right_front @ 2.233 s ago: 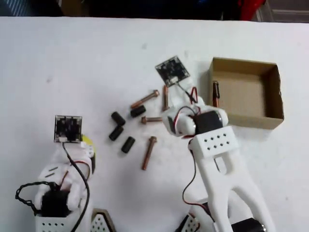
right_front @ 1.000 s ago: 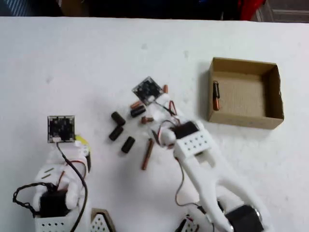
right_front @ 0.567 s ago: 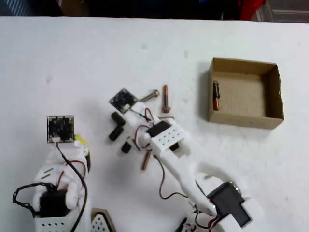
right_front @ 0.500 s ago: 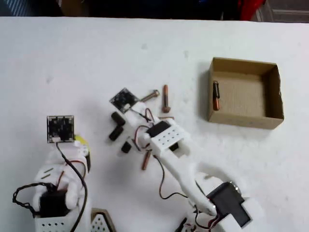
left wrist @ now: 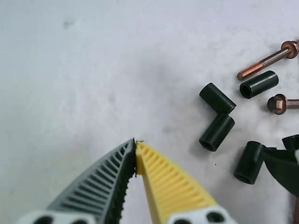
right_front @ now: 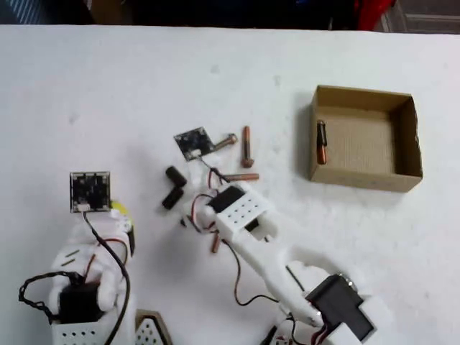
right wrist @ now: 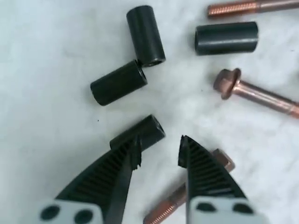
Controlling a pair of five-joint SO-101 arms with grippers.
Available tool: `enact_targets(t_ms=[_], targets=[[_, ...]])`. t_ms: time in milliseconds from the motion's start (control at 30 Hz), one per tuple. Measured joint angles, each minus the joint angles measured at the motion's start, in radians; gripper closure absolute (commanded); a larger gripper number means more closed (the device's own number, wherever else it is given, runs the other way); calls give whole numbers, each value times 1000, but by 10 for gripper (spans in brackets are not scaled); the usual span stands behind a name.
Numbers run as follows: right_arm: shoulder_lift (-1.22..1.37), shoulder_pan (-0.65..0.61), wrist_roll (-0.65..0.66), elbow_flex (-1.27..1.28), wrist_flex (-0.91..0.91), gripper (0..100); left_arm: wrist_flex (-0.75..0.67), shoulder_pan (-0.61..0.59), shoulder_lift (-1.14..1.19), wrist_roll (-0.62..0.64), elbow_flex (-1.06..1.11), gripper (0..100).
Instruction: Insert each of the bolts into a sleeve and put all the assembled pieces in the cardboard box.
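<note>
We see the right gripper [right wrist: 159, 150] parted at a black sleeve [right wrist: 144, 131] on the worktop [right wrist: 46, 51], the left gripper [left wrist: 135, 144] clenched empty.

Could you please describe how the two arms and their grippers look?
The left arm and right arm are white plastic with black motors and red and black cables. The left gripper has one grey and one yellow ribbed finger; the right gripper has black ones.
</note>
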Motion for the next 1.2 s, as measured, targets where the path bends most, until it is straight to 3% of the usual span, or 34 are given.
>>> enact_targets(t_ms=[167, 367, 733, 1033, 1200], targets=[[0, -5, -17, 0, -9, 879, 0, 0, 0, 0, 0, 978], [0, -5, -233, 0, -46, 879, 0, 0, 0, 0, 0, 978], [0, -5, -387, 0, -48, 878, 0, 0, 0, 0, 0, 978], [0, -112, -404, 0, -9, 878, 0, 0, 0, 0, 0, 978], [0, -109, -404, 0, -9, 878, 0, 0, 0, 0, 0, 978]])
